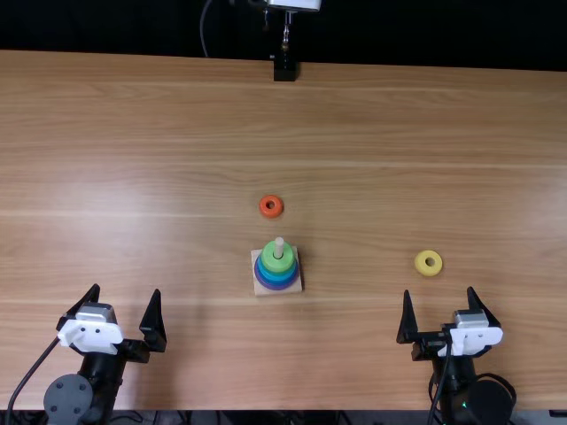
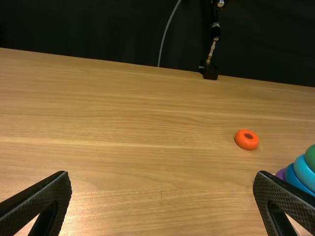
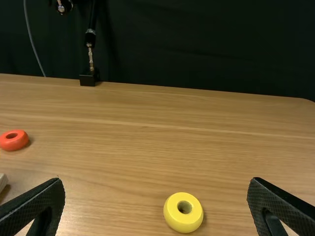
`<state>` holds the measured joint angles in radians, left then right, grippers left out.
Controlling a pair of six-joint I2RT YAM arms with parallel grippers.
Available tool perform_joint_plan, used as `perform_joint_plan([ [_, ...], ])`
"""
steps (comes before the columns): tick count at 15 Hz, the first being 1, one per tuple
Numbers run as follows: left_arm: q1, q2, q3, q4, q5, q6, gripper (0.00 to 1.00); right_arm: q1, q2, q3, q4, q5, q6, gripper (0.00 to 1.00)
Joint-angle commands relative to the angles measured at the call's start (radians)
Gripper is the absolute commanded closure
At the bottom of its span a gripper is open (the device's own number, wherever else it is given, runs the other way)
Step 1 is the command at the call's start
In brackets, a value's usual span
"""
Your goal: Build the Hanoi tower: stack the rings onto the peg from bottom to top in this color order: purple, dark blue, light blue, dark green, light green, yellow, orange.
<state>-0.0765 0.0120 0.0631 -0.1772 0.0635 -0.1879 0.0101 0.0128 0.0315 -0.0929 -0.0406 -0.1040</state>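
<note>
The yellow ring [image 3: 183, 221] is called for next, as the tower is already crowned by a light green ring [image 1: 277, 265] on the peg [image 1: 279, 248]. The yellow ring is placed flat on the desk [image 1: 354, 159], well apart from the tower's wooden base [image 1: 299, 286] and just beyond the right gripper [image 1: 438, 290], by which it is best fetched. The jaws of that gripper are spread wide and nothing is held in them; those of the left gripper [image 1: 127, 289] are likewise parted widely, with nothing grasped.

For a sound grip, the ring should be centred between the jaws before they are lowered, and pinched across its full width, so that its hole is kept uncovered and level. It should be lifted clear of the peg's tip, lined up squarely above it, and let down gently; if it is released off centre, it may be caught on the rim of the peg and tipped. The orange ring [image 1: 271, 215], laid flat beyond the base, should be left for last.
</note>
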Motion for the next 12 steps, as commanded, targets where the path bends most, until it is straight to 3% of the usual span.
perform_joint_plan([
  [1, 0.017, -0.012, -0.054, -0.012, 0.005, 0.004, 0.00, -0.007, -0.013, -0.016, -0.011, 0.000, -0.001, 0.00],
  [9, 0.017, -0.012, -0.054, -0.012, 0.005, 0.004, 0.00, -0.009, -0.013, -0.015, -0.009, -0.005, -0.005, 0.00],
  [12, 0.017, -0.012, -0.054, -0.012, 0.005, 0.004, 0.00, -0.013, -0.013, -0.007, -0.004, 0.004, -0.001, 0.00],
])
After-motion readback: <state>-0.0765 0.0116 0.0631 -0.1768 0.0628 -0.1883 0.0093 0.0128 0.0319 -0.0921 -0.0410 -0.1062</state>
